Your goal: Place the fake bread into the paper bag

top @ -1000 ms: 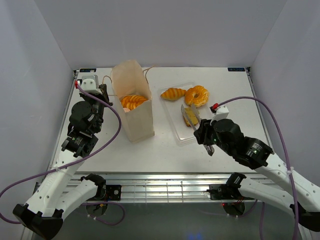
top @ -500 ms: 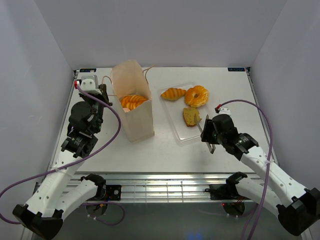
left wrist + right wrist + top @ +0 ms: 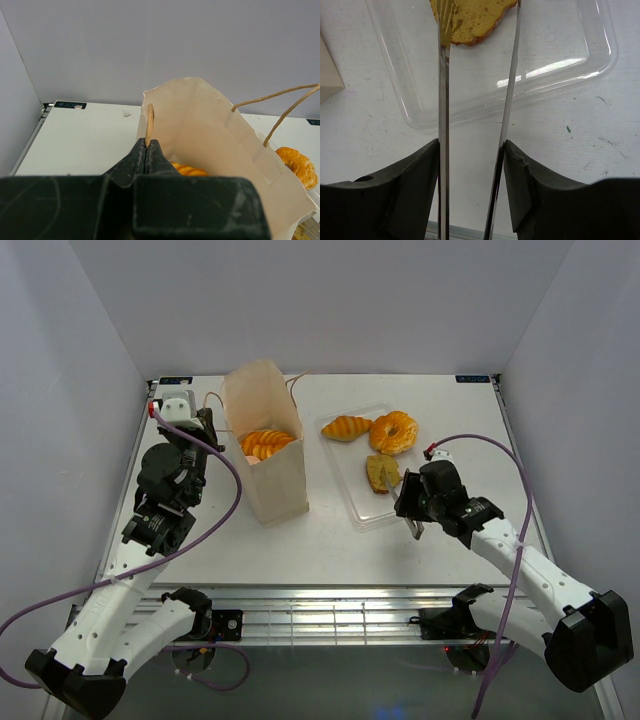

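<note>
Bread slice (image 3: 475, 17) is next: right jaws spread astride it, left jaws pinching the bag (image 3: 215, 135) handle (image 3: 149, 120); I should close and lift.

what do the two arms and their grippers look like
The left arm and right arm have white links, black joints and a purple cable each. The left gripper has black wedge fingers; the right gripper has thin metal strips.

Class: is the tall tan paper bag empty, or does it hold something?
Not empty. The tall tan paper bag stands open, orange toy pastries showing inside its mouth.
</note>
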Robot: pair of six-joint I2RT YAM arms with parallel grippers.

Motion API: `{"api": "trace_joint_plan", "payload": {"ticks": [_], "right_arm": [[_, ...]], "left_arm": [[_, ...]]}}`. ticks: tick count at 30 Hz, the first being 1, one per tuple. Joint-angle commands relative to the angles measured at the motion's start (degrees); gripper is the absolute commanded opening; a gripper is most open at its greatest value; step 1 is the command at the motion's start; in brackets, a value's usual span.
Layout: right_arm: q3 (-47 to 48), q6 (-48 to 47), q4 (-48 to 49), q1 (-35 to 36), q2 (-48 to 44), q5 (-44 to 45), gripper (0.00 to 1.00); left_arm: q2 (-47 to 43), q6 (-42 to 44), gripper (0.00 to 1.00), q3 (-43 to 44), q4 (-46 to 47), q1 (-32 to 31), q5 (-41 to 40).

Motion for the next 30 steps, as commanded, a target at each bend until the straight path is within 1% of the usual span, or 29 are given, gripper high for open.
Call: {"api": "trace_joint_plan", "payload": {"ticks": [1, 13, 16, 17, 19, 20, 23, 25, 26, 28, 30], "right_arm": [[-0.51, -0.05, 3.79, -0.49, 0.95, -0.42, 0.57], [-2.17, 0.65, 6.95, -2.25, 4.64, -3.31, 0.58], [-2.26, 0.56, 7.48, -2.78, 4.55, -4.37, 0.50], [-2.26, 0.65, 7.83, -3.13, 4.47, -4.89, 0.44], [-2.09, 0.48, 7.83, -3.48, 3.94, -6.13, 0.37], [-1.91, 0.47, 7.83, -3.83, 3.33, -6.65, 0.31], [-1.39, 0.65, 7.75, -4.36, 2.01, -8.41, 0.22], [-0.69, 0.56, 7.31, -4.54, 1.30, -9.38, 0.17], [-0.33, 0.48, 7.05, -4.63, 0.69, -9.64, 0.13], [1.24, 0.39, 5.64, -4.63, -0.10, -10.00, 0.08], [2.74, 0.04, 3.89, -4.63, -1.16, -10.08, 0.08]], "left_arm": [[-1.03, 0.33, 0.00, 0.06, 0.11, -0.39, 0.32], [-0.86, 0.33, 0.00, -0.03, 0.02, -0.48, 0.50], [-0.86, 0.33, 0.00, -0.03, 0.02, -0.48, 0.50], [-0.86, 0.33, 0.00, 0.06, 0.02, -0.48, 0.50], [-0.77, 0.33, 0.00, 0.06, 0.02, -0.48, 0.58], [-0.86, 0.33, 0.00, -0.03, -0.06, -0.48, 0.58], [-0.94, 0.33, 0.00, 0.06, -0.06, -0.48, 0.58], [-1.03, 0.33, 0.00, -0.03, -0.06, -0.48, 0.58], [-0.94, 0.33, 0.00, 0.06, -0.06, -0.48, 0.58], [-0.94, 0.33, 0.00, -0.03, 0.02, -0.48, 0.50], [-0.94, 0.33, 0.00, -0.03, 0.02, -0.48, 0.50]]}}
